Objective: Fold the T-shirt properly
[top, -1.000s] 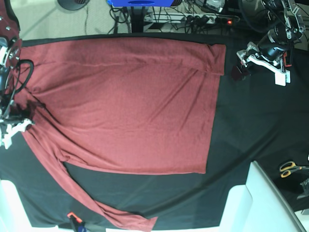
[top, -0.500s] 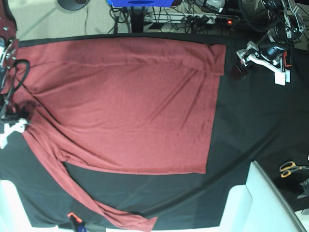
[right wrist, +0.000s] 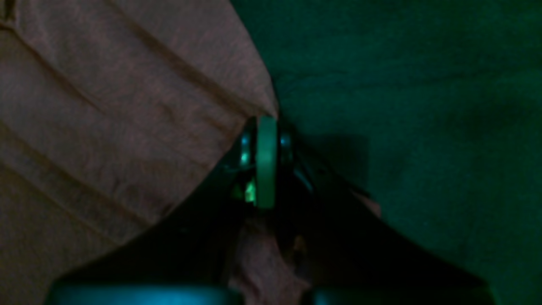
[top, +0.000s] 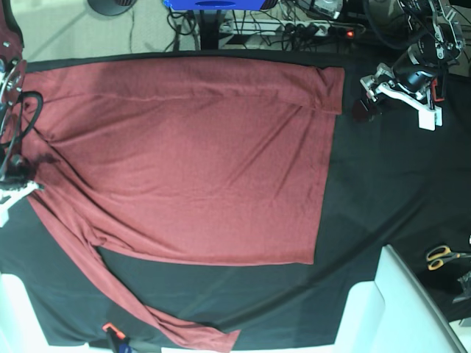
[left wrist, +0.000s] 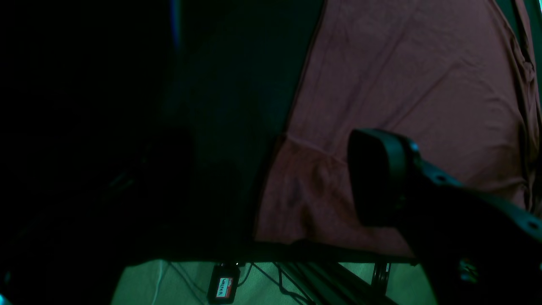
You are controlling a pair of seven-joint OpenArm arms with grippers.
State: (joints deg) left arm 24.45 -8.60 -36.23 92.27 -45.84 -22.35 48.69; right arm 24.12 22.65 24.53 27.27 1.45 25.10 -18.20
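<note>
The brick-red T-shirt (top: 191, 154) lies spread flat on the black table cloth (top: 383, 191), one long sleeve running down to the front edge (top: 199, 334). My right gripper (top: 15, 176) is at the shirt's left edge and is shut on a fold of it; the right wrist view shows the shut fingertips (right wrist: 266, 123) at the cloth edge, with shirt fabric (right wrist: 106, 106) beside them. My left gripper (top: 366, 101) hovers open and empty just right of the shirt's far right corner. In the left wrist view one finger (left wrist: 381, 182) shows above the shirt (left wrist: 402, 76).
Yellow-handled scissors (top: 441, 257) lie at the right edge. A white bin (top: 397, 309) stands at the front right. A small orange and black tool (top: 112, 334) sits at the front left. A power strip and cables (top: 294, 29) lie behind the table.
My right gripper has moved left toward the table's edge, pulling the shirt's left edge with it. My left arm has not moved.
</note>
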